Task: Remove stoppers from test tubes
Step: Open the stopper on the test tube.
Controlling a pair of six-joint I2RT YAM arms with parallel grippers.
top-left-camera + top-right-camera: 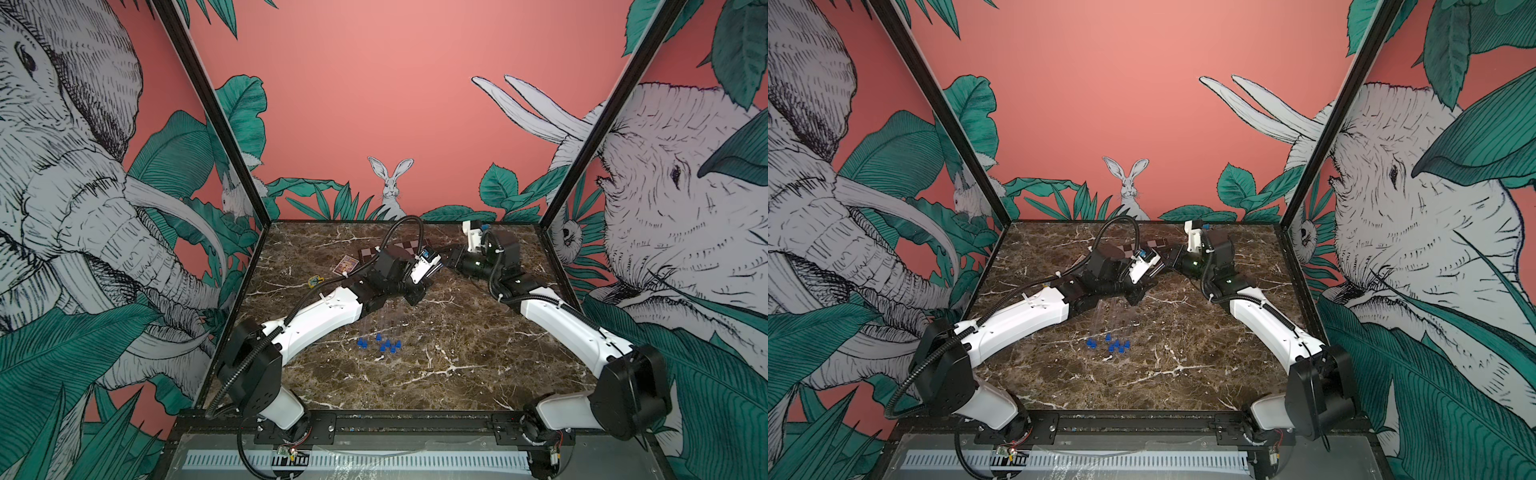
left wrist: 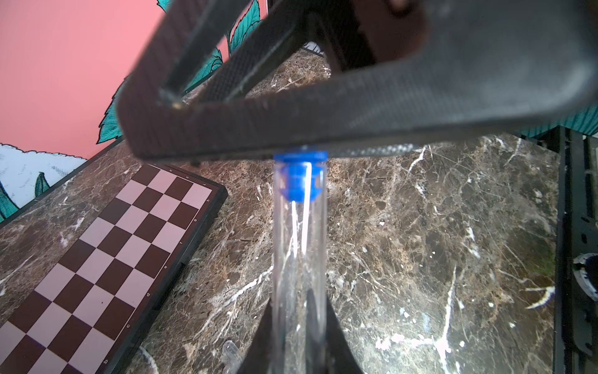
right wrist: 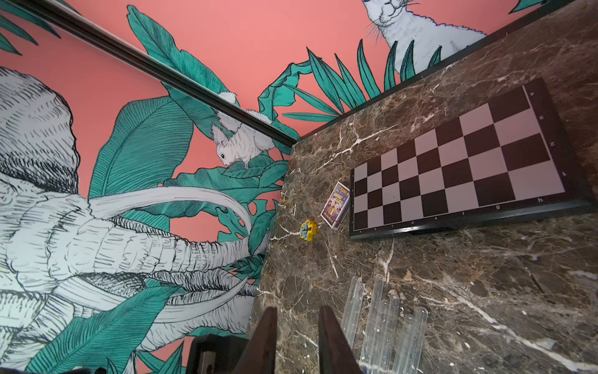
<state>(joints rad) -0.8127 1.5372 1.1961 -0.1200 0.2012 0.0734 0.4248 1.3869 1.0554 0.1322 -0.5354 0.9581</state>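
Left wrist view: the left gripper (image 2: pixel 293 304) is clenched on a clear test tube (image 2: pixel 299 246), one black finger on each side of its lower part. The tube runs away from the camera above the marble table (image 2: pixel 420 243). A bright-blue stopper (image 2: pixel 297 181) is seated in its mouth, the stepped plug showing through the glass. A broad black finger (image 2: pixel 291 129) from the other arm lies across the stopper's cap and hides its top edge. Whether it presses on the cap cannot be told. A chessboard (image 2: pixel 106 259) lies flat on the table, off to one side of the tube.

Right wrist view: the fingers of the right gripper (image 3: pixel 298 320) stand apart, with bare marble showing in the gap and nothing visible between them. The stopper and the held tube do not show here. Just beside the fingers, several empty tubes (image 3: pixel 378 311) lie roughly parallel on the table, without plugs. Farther off, a small printed card box (image 3: pixel 336 205) lies just beside the chessboard, and a yellow toy piece (image 3: pixel 308 231) lies near the box.

In both top views the two arms reach in from the near edge and their grippers meet tip to tip above the table's far half, just in front of the chessboard. A cluster of loose stoppers (image 1: pixel 384 345) lies on the marble near the table's middle, close to the left forearm. The empty tubes show only as faint streaks just behind that cluster. The grip itself is too small to make out here.
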